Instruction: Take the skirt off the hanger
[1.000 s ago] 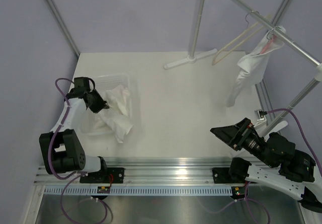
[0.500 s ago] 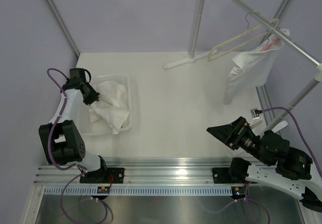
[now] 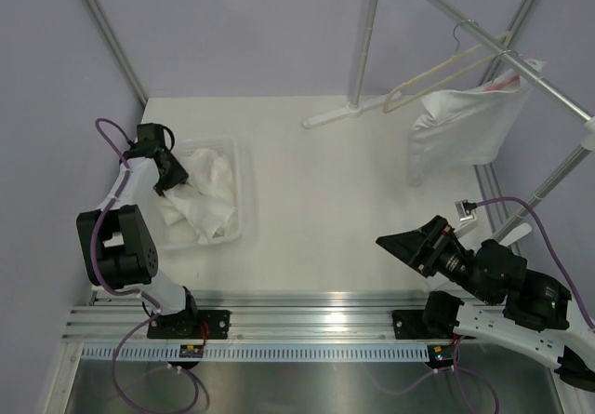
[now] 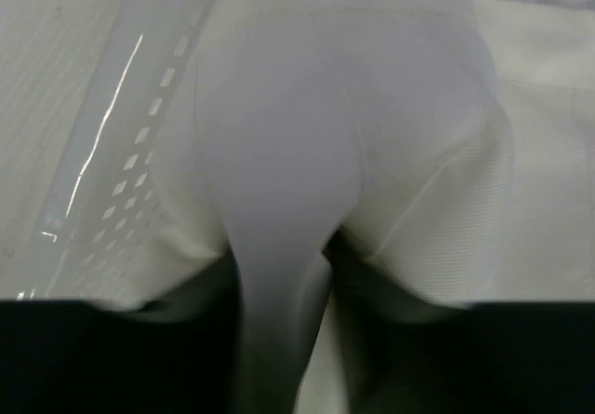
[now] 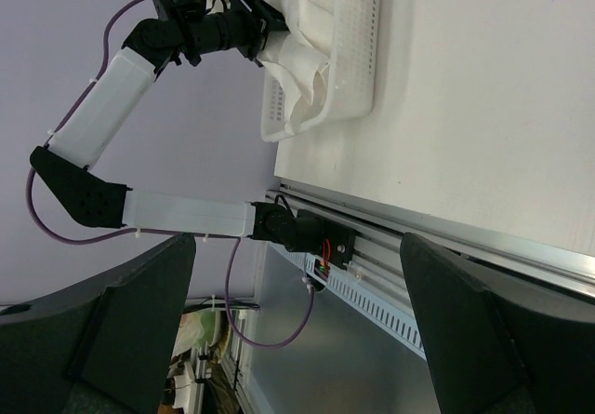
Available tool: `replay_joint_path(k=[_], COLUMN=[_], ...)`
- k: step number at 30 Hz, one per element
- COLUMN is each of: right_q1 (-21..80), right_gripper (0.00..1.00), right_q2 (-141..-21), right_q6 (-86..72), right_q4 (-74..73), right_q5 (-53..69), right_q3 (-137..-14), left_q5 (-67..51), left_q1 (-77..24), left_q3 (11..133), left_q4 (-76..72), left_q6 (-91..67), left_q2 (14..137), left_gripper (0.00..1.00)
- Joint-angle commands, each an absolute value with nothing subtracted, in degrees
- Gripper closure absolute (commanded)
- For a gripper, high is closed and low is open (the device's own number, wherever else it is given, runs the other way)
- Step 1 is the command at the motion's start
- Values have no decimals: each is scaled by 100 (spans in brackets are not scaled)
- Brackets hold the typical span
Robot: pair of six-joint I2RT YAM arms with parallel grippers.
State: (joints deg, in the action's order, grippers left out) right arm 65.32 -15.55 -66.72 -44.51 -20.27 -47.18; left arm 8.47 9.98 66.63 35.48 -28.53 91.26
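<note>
A white skirt [image 3: 460,130] hangs flat from the slanted rail [image 3: 544,84] at the far right. Beside it on the rail is a bare beige hanger [image 3: 432,77]. At the left, my left gripper [image 3: 172,183] is low over the clear plastic basket [image 3: 244,200]. A crumpled white garment [image 3: 200,205] fills the basket. In the left wrist view a fold of this garment [image 4: 274,181] runs down between my dark fingers [image 4: 112,358], being released by my left gripper [image 4: 279,279]. My right gripper [image 3: 402,247] hovers open near the front right, far from the skirt, nothing between its fingers [image 5: 121,321].
The rack's white foot [image 3: 353,109] and upright pole [image 3: 367,33] stand at the back centre. The small metal camera on my right arm is near the right edge. The aluminium rail [image 3: 307,326] runs along the front. Purple walls close in the left and back.
The left gripper has carried the white garment from the basket's front edge back into the basket. The hanging skirt has swung and untwisted to hang flat. The right arm crept left.
</note>
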Motion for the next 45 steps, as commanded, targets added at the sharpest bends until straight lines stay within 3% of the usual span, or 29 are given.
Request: replay_joint_path(k=[1,3,4,5,13,16,19,25,34,45], right_q1=[6565,6565,6557,6557,6557,6565,6557,6557,6565,6565], right_gripper=[0,1,1,1,1,1,1,1,1,1], right_q2=[-1679,-1670,-1661,-1626,-1652,-1723,-1749,-1828,-2056,-1741], right_q6=[-6715,-6732,-6741,-6793,-6803,-6925,-7110,-7207,-6970,-7172], right_q4=[-4236,-4254,-4271,-4324,-4245,-4289,-4263,-4368,-5018,-5106], right_q5=[-1995,-1969,-1969,-1986,-2065,-2126,-2171,-2179,-3023,-2698], right_q3=[-4729,-4720,-4711,-4667,-4632,-4597,-4465,-4456,-5290,-5168], left_q5=[871,652,624,833,1275,434,-1026,-1661,-2100,-3390], left_q1=[949,941,888,731,-182,-797,-1595,-3293,-4586,-5062], left_q3=[6768,6776,6794,7011,8779,9035,8667,9017,9464,10125], left_q4=[3445,3472,3480,3646,4702,4239,2667,1538,1001,151], left_q6=[-2899,-2962,-3014,-3076,-3419,-3402,-3157,-2417,-1673,-255], left_q2=[9019,8755,8354,7706,6733,6522,6425,7178,7979,9316], left_gripper=[36,18,1,1,1,1,1,1,8,11])
